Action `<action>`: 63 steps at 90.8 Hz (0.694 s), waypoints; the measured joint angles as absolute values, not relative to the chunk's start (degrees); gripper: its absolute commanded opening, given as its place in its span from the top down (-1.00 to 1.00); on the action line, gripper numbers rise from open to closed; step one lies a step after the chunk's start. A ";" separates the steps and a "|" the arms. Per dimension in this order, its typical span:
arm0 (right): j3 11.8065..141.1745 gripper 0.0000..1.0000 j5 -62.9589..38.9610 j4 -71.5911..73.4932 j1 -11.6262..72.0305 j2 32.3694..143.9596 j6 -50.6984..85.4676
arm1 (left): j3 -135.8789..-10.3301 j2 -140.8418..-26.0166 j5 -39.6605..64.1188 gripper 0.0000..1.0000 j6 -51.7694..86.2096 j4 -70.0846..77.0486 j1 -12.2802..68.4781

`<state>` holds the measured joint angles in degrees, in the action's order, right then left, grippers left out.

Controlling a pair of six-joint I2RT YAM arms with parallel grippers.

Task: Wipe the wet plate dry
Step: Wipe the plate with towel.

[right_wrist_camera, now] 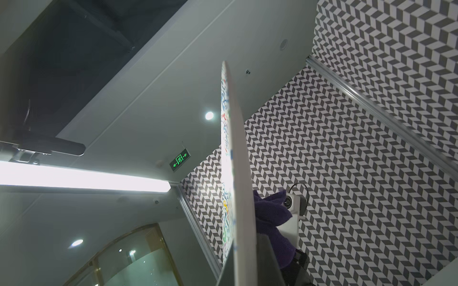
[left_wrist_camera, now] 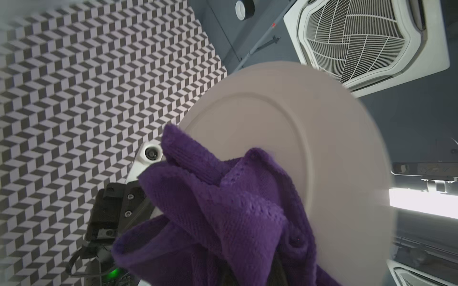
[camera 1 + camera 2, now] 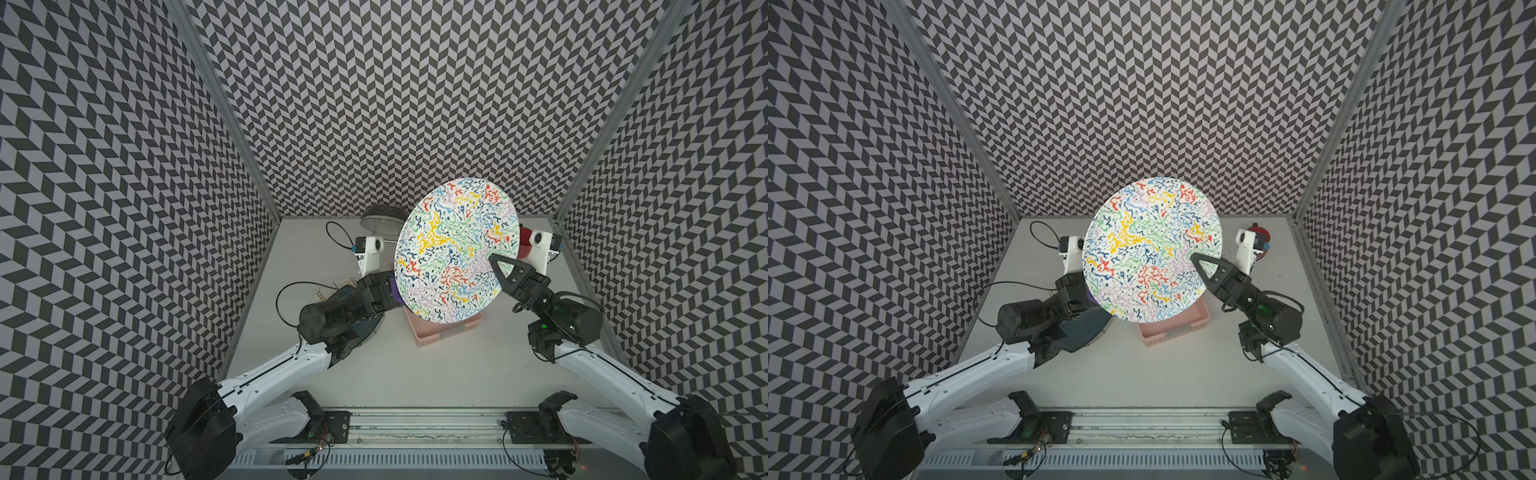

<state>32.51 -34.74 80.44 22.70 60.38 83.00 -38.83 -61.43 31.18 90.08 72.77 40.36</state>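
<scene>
The plate [image 3: 457,249] [image 3: 1152,249], covered in multicoloured squiggles, is held up tilted above the table, its patterned face toward the top views. My right gripper [image 3: 496,262] [image 3: 1196,257] [image 1: 245,267] is shut on its right rim, one finger on each face. Behind the plate, my left gripper [image 3: 386,289] [image 3: 1081,293] is shut on a bunched purple cloth [image 2: 223,210] [image 1: 270,213]. The cloth presses against the plate's plain white underside [image 2: 285,123]. The cloth hides the left fingertips. In the top views only a sliver of the cloth [image 3: 395,291] shows.
A pink basket [image 3: 436,334] [image 3: 1171,328] sits on the table under the plate. A dark grey disc [image 3: 1084,328] lies under my left wrist. A red object [image 3: 1258,232] and a round wire item [image 3: 382,216] stand at the back. Chevron walls enclose three sides.
</scene>
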 measured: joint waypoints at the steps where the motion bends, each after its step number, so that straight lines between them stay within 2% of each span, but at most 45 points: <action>1: 32.42 1.00 -34.72 80.23 22.61 60.27 82.91 | -38.89 -61.10 31.24 1.00 90.06 72.66 39.81; 6: 31.40 1.00 -34.04 78.06 23.57 59.27 82.21 | -39.90 -59.79 31.42 1.00 89.93 72.05 37.32; 15: 28.75 1.00 -30.57 76.07 30.39 57.32 80.82 | -42.96 -59.99 31.27 1.00 89.43 72.14 37.45; 22: 28.91 1.00 -29.89 75.18 33.63 56.10 79.05 | -43.33 -61.65 30.15 1.00 88.68 74.32 41.34; 31: 32.91 1.00 -29.39 71.92 33.89 55.24 76.20 | -43.16 -65.60 28.21 1.00 87.09 75.88 48.51; 40: 39.48 1.00 -28.62 67.92 31.99 55.53 74.37 | -41.78 -68.86 27.24 1.00 85.65 75.59 53.80; 49: 40.97 1.00 -27.81 66.92 27.42 55.55 74.96 | -38.83 -67.59 26.35 1.00 84.29 74.74 54.81; 63: 36.77 1.00 -24.53 65.12 18.46 54.46 77.41 | -34.57 -54.96 24.80 1.00 76.53 63.42 53.17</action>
